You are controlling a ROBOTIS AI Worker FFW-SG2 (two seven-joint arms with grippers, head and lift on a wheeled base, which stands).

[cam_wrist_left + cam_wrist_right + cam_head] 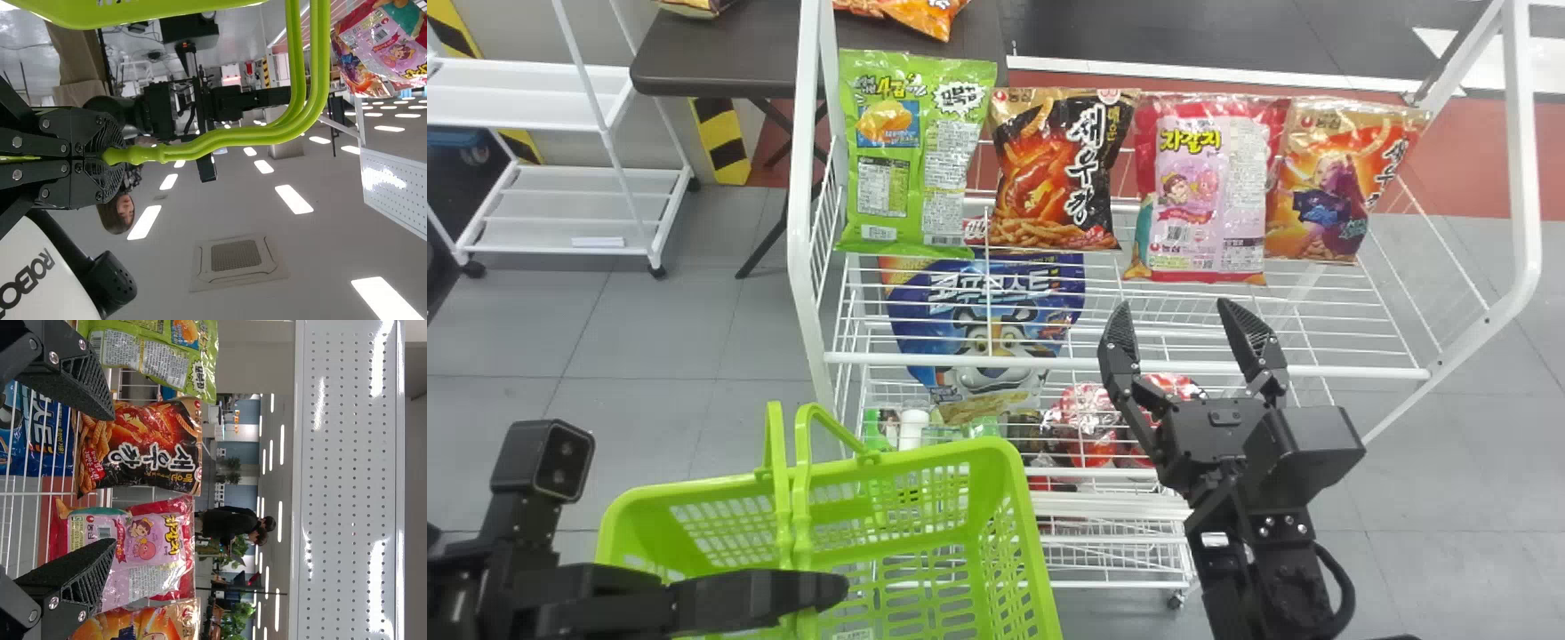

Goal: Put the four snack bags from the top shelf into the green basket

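Standing on grey tiles (667, 329), the rack (1040, 362) faces a spread right end effector (1176, 305), the left end effector (831, 589) clasping basket handles (802, 498).

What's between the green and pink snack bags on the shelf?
One black-and-orange snack bag stands between the green bag and the pink bag; the head view and right wrist view both show it.

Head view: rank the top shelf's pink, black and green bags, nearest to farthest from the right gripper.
From the right gripper:
1. Pink bag, roughly straight beyond it.
2. Black bag, directly left of the pink one.
3. Green bag, left end of the row.
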